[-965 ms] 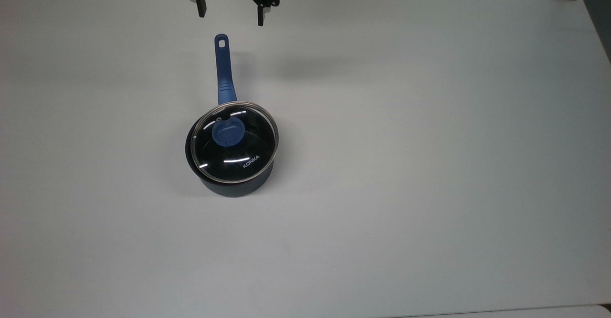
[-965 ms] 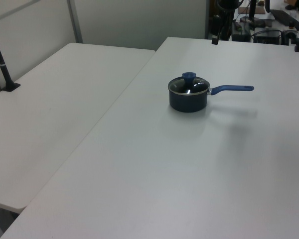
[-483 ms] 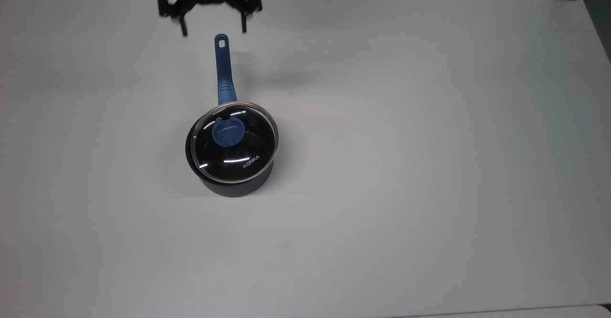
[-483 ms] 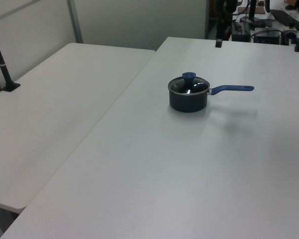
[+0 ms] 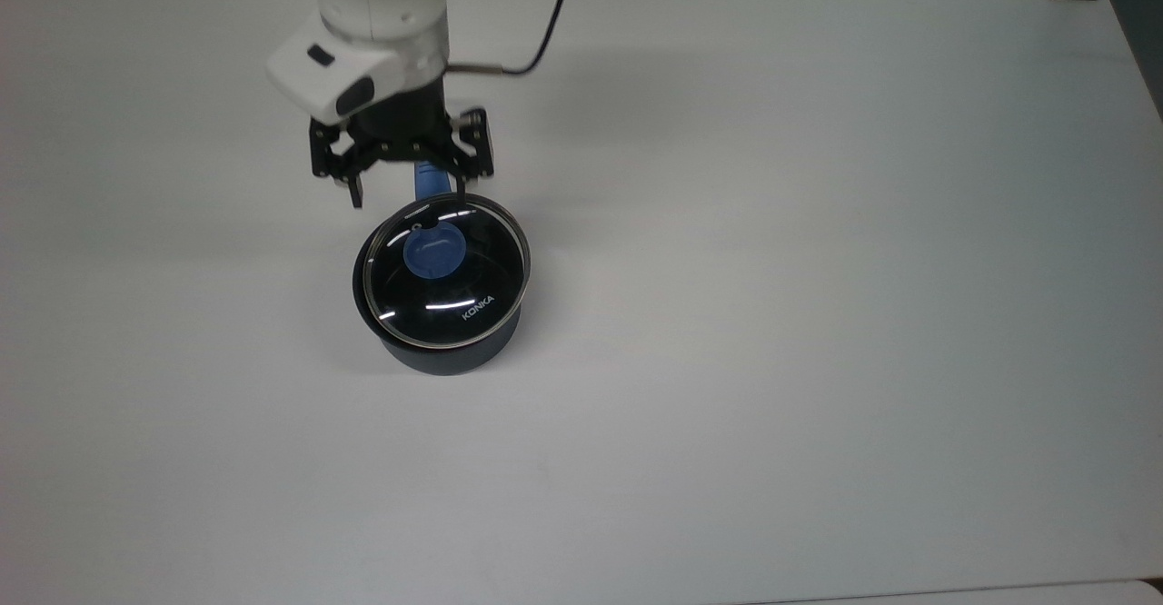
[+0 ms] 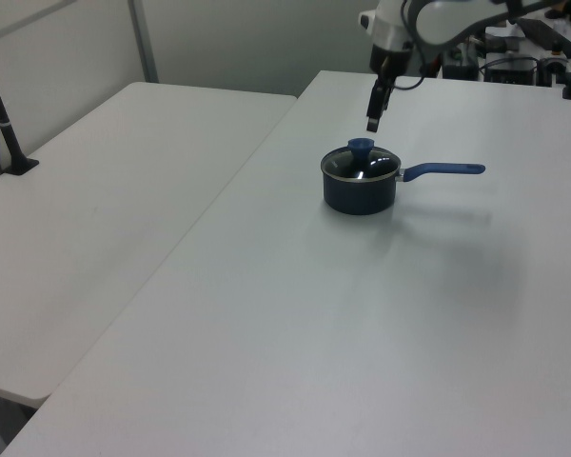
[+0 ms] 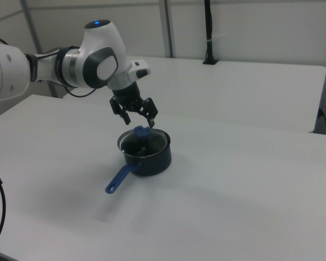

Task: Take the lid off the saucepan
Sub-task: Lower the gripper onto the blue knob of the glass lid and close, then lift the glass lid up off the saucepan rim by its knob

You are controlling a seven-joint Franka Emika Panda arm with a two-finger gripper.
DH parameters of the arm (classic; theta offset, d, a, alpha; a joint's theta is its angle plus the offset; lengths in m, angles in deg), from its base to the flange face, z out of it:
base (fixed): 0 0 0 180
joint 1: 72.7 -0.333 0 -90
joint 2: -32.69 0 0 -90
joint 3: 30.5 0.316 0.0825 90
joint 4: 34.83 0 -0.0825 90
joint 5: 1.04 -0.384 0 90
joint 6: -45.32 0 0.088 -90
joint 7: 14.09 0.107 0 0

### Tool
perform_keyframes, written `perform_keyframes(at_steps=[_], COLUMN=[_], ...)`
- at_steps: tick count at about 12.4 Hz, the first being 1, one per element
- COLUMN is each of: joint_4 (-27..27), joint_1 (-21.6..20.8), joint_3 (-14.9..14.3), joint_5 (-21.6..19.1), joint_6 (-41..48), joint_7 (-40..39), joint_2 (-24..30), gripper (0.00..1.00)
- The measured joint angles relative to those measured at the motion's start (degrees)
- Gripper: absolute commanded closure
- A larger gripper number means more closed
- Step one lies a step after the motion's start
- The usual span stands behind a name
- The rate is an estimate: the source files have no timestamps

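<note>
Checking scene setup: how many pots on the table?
1. The saucepan sits near the table's middle in the top view, with the lid on it and the open gripper above its handle side. Nothing there could hide another.

White table [image 5: 818,314], matte, plain top. One item rests directly on it: the saucepan [image 5: 445,355], dark navy, standing upright toward the top view's left of centre. Blue handle [image 6: 443,170] held level above the surface, pointing to the left view's right. Second white table [image 6: 105,190] butts against it at the left view's left.
</note>
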Motion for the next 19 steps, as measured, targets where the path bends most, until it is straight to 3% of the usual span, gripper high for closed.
perform_keyframes(at_steps=[6, 10, 16, 19], joint_4=[0.02, 0.16, 0.73, 0.29], joint_1=[-0.26, -0.26, -0.08, -0.20], joint_3=[1.70, 1.86, 1.87, 5.11], joint_5=[0.01, 0.02, 0.00, 0.00], joint_6=[-5.25, -6.74, -6.16, 2.60], joint_7=[7.16, 7.51, 7.71, 7.69], joint_2=[-4.98, -6.15, -4.13, 2.30], gripper=[0.01, 0.43, 0.45, 0.45])
